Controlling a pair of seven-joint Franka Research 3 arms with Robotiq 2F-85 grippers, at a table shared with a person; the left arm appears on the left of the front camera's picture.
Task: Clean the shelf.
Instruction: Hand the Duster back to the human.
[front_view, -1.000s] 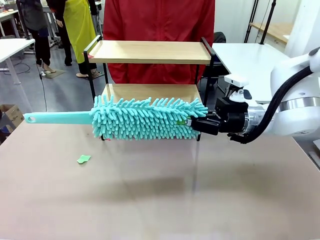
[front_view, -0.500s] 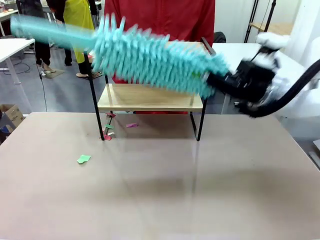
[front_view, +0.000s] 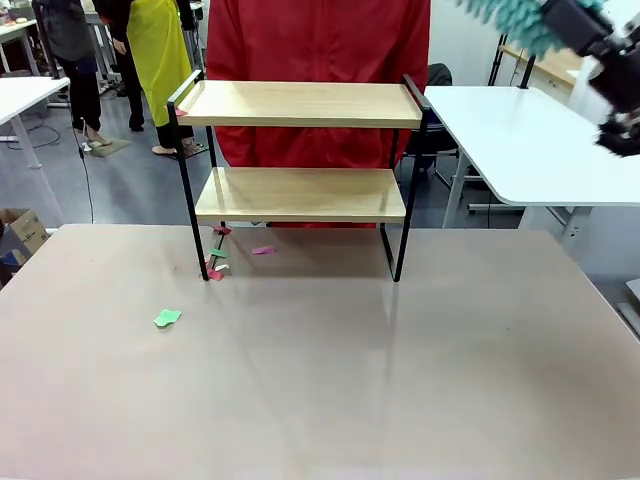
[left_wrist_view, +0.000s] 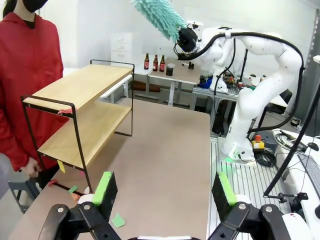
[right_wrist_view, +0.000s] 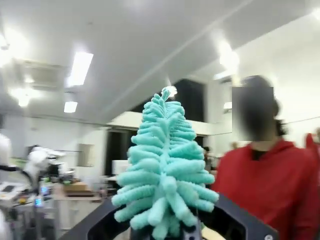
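At the far middle of the desk (front_view: 320, 380), the shelf (front_view: 300, 150) is standing upright: two light wooden boards, one above the other, in a thin black frame with raised side rails, a red scrap lying on the top board's left end. One green paper scrap (front_view: 167, 318) is lying on the desk left of the shelf, and a few pink and green scraps (front_view: 218, 258) are sitting beneath it by its left front leg. In front of the shelf the desk is offering wide open room to every edge. A person in red (front_view: 320, 50) is standing behind it. The left gripper (left_wrist_view: 163, 189) is holding its fingers wide over the desk's left end. At upper right, the right gripper (front_view: 585, 25) is clamping the teal duster (left_wrist_view: 159, 16) high above the desk.
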